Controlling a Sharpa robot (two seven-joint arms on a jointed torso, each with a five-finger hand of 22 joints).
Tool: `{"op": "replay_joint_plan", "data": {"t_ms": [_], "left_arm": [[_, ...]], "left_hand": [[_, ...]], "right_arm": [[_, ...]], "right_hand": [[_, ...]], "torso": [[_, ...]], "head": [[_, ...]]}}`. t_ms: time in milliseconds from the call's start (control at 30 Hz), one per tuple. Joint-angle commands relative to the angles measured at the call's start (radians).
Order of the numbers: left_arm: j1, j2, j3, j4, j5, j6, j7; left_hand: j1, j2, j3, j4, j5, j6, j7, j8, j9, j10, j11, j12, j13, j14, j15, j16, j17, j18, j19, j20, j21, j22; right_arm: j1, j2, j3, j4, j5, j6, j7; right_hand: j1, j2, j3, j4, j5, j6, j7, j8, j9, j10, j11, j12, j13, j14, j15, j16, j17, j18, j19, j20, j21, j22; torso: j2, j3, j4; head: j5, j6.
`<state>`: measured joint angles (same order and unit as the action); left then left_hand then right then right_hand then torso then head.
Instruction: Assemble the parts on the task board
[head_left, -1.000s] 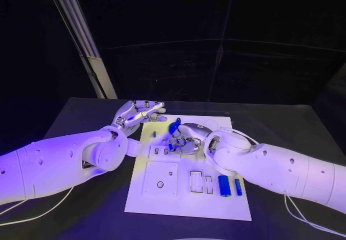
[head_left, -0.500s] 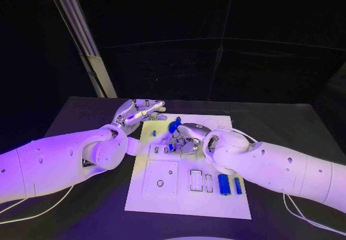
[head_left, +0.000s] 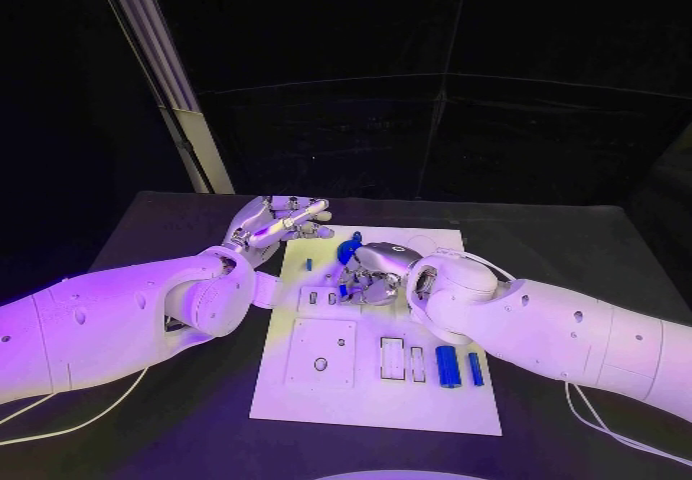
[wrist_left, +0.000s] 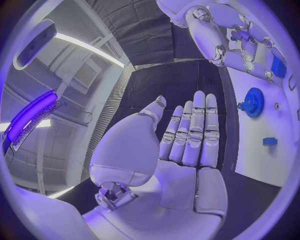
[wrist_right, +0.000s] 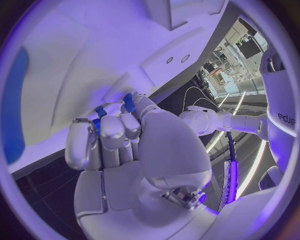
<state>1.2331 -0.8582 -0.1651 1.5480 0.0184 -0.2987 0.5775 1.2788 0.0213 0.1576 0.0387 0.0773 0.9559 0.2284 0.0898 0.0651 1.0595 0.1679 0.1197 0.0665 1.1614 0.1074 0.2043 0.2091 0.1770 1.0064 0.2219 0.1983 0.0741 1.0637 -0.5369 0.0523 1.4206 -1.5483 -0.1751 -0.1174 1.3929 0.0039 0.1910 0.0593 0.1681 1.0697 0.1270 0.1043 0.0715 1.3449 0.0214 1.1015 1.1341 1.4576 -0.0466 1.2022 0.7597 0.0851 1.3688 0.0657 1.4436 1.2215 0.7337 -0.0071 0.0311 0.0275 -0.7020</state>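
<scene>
Nearby: blue cylinders (head_left: 459, 369) on task board (head_left: 375, 400), beside slots.

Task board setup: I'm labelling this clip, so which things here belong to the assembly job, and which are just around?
Job:
task board
blue gear
blue cylinders
right robot hand, gripping small blue parts
left robot hand, holding nothing

Around:
black table

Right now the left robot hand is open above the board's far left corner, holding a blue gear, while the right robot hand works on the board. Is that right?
Not quite. The left robot hand holds nothing: the left wrist view shows its palm bare and its fingers straight. The blue gear lies on the task board. The right robot hand is down on the board.
</scene>
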Motion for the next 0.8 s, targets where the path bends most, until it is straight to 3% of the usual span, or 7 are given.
{"op": "replay_joint_plan", "data": {"t_ms": [33,333,800], "left_arm": [[0.002,0.001,0.001,0.000,-0.004,0.012,0.006],[0.002,0.002,0.001,-0.001,-0.004,0.012,0.005],[0.002,0.002,0.001,-0.002,-0.004,0.012,0.005]], "left_hand": [[0.001,0.011,0.003,-0.004,-0.004,-0.004,0.002,-0.006,0.000,-0.005,0.000,-0.004,-0.001,0.001,0.003,-0.006,0.001,0.007,0.010,0.000,-0.004,-0.001],[0.001,0.011,0.003,-0.004,-0.004,-0.004,0.002,-0.006,0.000,-0.005,0.000,-0.004,-0.001,0.001,0.003,-0.006,0.001,0.007,0.010,0.000,-0.004,-0.001],[0.001,0.011,0.003,-0.004,-0.004,-0.004,0.002,-0.006,0.000,-0.005,0.000,-0.004,-0.001,0.001,0.003,-0.006,0.001,0.007,0.010,0.000,-0.004,-0.001]], "right_arm": [[-0.003,-0.003,-0.005,-0.003,-0.026,0.063,-0.027],[-0.003,-0.004,-0.005,0.005,-0.038,0.097,-0.038],[-0.003,-0.005,-0.006,0.013,-0.053,0.081,-0.048]], "right_hand": [[-0.009,-0.004,0.009,-0.002,-0.004,0.032,-0.017,-0.001,-0.001,-0.008,0.001,-0.008,-0.004,-0.001,-0.004,-0.003,-0.004,-0.012,-0.001,-0.004,0.000,-0.003],[-0.018,-0.018,0.010,-0.004,-0.006,0.028,-0.014,-0.004,-0.002,-0.019,0.003,-0.026,-0.019,-0.003,-0.002,-0.009,-0.014,-0.011,-0.005,-0.003,-0.003,-0.008],[-0.064,-0.055,-0.008,0.012,0.006,0.017,-0.009,-0.013,-0.004,-0.021,0.008,-0.035,-0.027,-0.003,0.001,-0.013,-0.017,-0.011,-0.006,0.000,-0.005,-0.010]], "torso": [[0.000,0.0001,0.0000],[0.001,-0.0001,-0.0003],[0.003,-0.0003,0.0002]], "head": [[-0.001,-0.001],[-0.003,-0.001],[-0.004,0.000]]}}
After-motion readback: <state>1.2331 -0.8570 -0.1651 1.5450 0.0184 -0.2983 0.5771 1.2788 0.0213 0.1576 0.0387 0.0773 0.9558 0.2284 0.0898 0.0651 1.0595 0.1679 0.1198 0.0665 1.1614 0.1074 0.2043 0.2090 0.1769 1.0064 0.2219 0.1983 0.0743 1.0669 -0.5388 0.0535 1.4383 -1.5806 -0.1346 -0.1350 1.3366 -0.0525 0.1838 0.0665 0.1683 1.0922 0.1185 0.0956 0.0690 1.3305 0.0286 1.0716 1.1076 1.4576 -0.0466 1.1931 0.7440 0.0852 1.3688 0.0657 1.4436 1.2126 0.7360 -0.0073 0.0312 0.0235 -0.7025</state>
